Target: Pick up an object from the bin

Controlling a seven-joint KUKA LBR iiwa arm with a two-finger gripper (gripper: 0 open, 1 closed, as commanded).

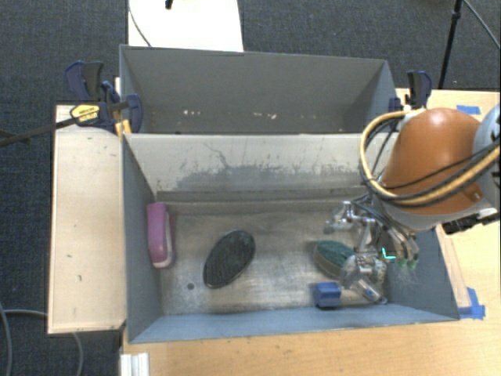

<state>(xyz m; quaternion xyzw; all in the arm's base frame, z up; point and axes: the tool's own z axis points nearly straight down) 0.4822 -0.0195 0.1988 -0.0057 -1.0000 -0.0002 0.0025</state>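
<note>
Our gripper (357, 251) hangs low in the right near corner of the grey metal bin (235, 171), its metal fingers spread astride the right end of a rounded teal lump (330, 254). A small blue block (326, 294) lies just nearer; a dark textured oval (229, 258) and a smooth pink bar (159, 233) lie to the left.
</note>
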